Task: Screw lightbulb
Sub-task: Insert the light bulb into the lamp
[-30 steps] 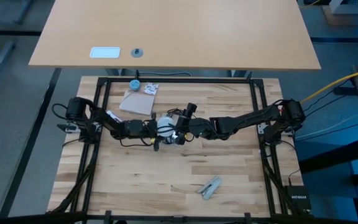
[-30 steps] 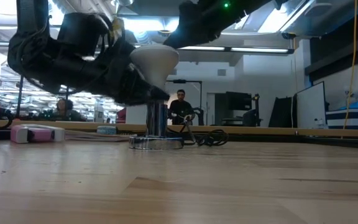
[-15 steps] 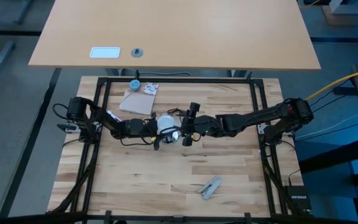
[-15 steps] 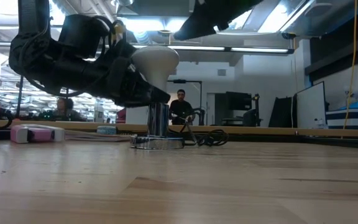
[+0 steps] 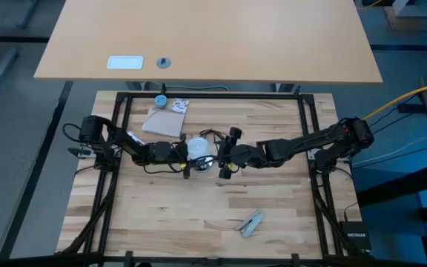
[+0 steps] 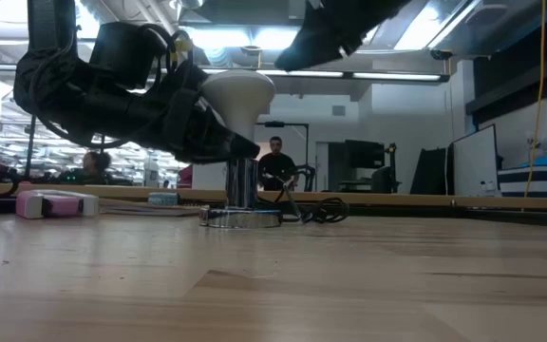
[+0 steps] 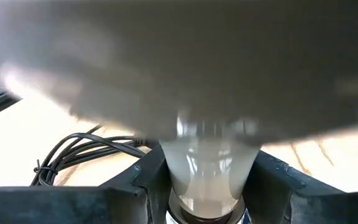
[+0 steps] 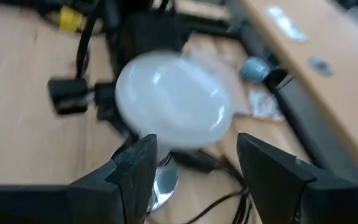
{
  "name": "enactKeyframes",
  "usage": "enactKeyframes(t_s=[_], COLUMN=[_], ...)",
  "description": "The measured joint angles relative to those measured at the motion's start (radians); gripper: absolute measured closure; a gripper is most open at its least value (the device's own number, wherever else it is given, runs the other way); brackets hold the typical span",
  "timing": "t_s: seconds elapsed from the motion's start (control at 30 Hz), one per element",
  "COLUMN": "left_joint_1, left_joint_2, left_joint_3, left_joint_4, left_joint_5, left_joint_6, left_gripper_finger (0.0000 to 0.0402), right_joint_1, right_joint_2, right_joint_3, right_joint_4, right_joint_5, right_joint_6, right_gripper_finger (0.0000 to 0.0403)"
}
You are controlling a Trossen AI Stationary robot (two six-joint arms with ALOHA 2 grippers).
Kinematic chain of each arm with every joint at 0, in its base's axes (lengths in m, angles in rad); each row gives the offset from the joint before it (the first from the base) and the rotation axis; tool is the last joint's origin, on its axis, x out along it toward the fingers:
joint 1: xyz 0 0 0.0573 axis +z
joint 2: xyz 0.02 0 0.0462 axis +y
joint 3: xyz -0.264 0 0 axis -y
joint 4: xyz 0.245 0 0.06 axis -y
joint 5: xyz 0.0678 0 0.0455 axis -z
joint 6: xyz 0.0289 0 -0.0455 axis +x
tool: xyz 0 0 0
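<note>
So the lightbulb [image 5: 197, 147] sits upright near the tabletop [image 5: 221, 200] center, neck down in a shiny socket on a silver disc [image 6: 239, 218] with a black cord [image 6: 319, 210]. The left hand [image 5: 186, 153] comes in from 9 o'clock with its fingers [image 7: 143, 176] clamped on the bulb's neck. The right hand [image 5: 229, 152] is at 3 o'clock, just beside the bulb, fingers [image 8: 135, 168] spread apart and holding nothing. A blue cap [image 5: 160, 100] lies toward 11 o'clock.

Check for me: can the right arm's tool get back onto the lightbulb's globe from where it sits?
Probably yes: the right tool is open beside the lightbulb, globe bare; the left tool only grips its neck.
</note>
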Motion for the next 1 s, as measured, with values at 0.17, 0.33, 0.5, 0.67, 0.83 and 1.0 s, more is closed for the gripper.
enactKeyframes(t_s=[0.17,0.33,0.5,0.67,0.83,1.0], left_joint_1=[0.000,0.000,0.000,0.000,0.000,0.000], left_joint_2=[0.000,0.000,0.000,-0.001,-0.001,-0.001], left_joint_3=[0.000,0.000,0.001,0.001,0.001,0.001], left_joint_4=[-0.007,-0.008,-0.008,-0.008,-0.008,-0.001], left_joint_5=[0.000,0.000,0.000,0.000,0.000,0.000], left_joint_6=[-0.003,-0.007,-0.007,-0.007,-0.007,-0.004], left_gripper_finger=[0.0245,0.0245,0.0245,0.0245,0.0245,0.0245], right_joint_1=[-0.003,-0.023,-0.038,-0.063,-0.075,-0.075], right_joint_2=[0.000,0.001,0.040,0.103,0.111,0.111], right_joint_3=[0.000,0.001,0.001,0.001,0.002,0.002], right_joint_4=[0.104,0.127,0.185,0.249,0.260,0.254], right_joint_5=[0.083,0.081,0.047,0.025,0.010,0.002], right_joint_6=[-0.028,-0.050,-0.051,-0.051,-0.050,-0.050], right_gripper_finger=[0.0178,0.0178,0.0178,0.0178,0.0178,0.0178])
